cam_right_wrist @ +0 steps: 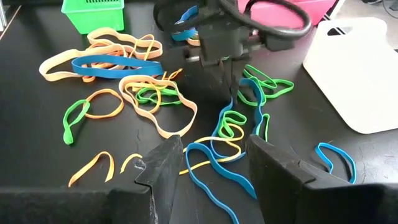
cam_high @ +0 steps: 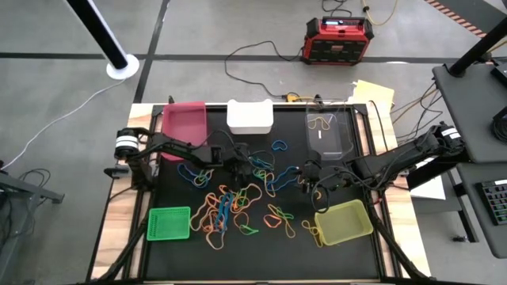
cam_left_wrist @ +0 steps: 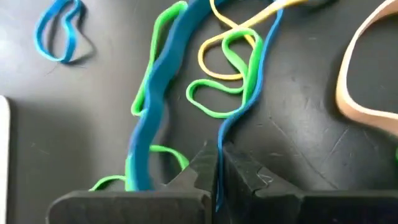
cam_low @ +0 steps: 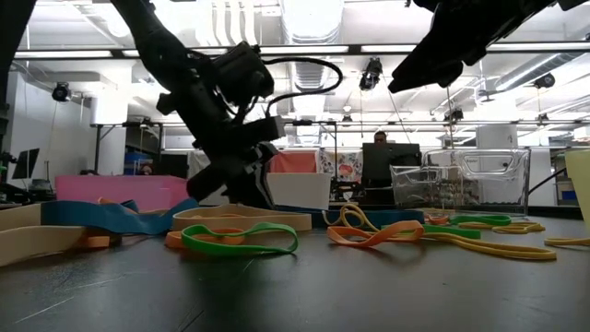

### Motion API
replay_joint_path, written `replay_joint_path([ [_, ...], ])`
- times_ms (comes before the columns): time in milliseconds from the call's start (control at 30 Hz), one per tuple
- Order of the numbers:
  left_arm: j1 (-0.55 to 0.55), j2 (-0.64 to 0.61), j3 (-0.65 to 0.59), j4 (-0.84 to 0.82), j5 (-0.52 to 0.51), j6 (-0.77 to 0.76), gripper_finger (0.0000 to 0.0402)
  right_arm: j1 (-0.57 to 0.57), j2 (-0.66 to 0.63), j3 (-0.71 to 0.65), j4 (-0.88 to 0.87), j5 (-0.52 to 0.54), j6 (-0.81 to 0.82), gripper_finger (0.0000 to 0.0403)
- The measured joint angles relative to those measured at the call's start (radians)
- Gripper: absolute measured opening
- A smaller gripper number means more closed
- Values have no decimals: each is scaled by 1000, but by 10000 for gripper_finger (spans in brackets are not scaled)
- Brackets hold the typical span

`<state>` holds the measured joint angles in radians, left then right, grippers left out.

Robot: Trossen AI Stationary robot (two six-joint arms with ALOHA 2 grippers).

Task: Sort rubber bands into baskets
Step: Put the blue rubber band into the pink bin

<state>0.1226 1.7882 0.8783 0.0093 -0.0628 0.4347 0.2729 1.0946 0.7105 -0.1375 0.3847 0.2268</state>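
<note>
The black table (cam_high: pixel 261 253) held five baskets (cam_high: pixel 170 222) around scattered rubber bands (cam_high: pixel 238 207). The left gripper (cam_left_wrist: pixel 216 171), down in the pile's middle, was clamped on a thin blue band (cam_left_wrist: pixel 252 87). The right gripper (cam_right_wrist: pixel 211 163) hovered nearby, fingers apart.

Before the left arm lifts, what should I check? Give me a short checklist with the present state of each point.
1. Left gripper shut on a blue band: ok.
2. Only one band caught: cannot tell; a green band lies tangled with it.
3. Right gripper open, holding nothing: ok.
4. Right gripper apart from the left gripper: ok.
5. White basket free to receive: ok.
</note>
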Motion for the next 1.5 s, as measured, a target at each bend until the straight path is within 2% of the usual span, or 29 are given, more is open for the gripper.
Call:
replay_joint_path([
  [267, -4, -228, -6, -49, 27, -48, 0, 0, 0, 0, -1, 0, 0, 173],
  [400, -3, -369, -7, -118, -25, -65, 0, 0, 0, 0, 0, 1, 0, 173],
  [533, -3, -505, -7, -205, -146, -100, 0, 0, 0, -1, 0, 8, 0, 173],
  [867, -3, -761, -8, -554, -557, -235, 0, 0, 0, -5, 1, 9, -2, 173],
  [1067, 19, -825, -8, -743, -748, -343, 0, -1, 0, -6, 1, 38, -2, 173],
  [1133, 50, -829, -8, -793, -775, -387, 0, -1, 0, -6, 1, 45, -2, 173],
  [1367, 258, -792, -10, -858, -769, -519, 0, -2, 0, -6, 1, 50, -3, 173],
  [1500, 404, -740, -10, -851, -673, -532, 0, -2, 0, -6, 1, 64, -4, 173],
])
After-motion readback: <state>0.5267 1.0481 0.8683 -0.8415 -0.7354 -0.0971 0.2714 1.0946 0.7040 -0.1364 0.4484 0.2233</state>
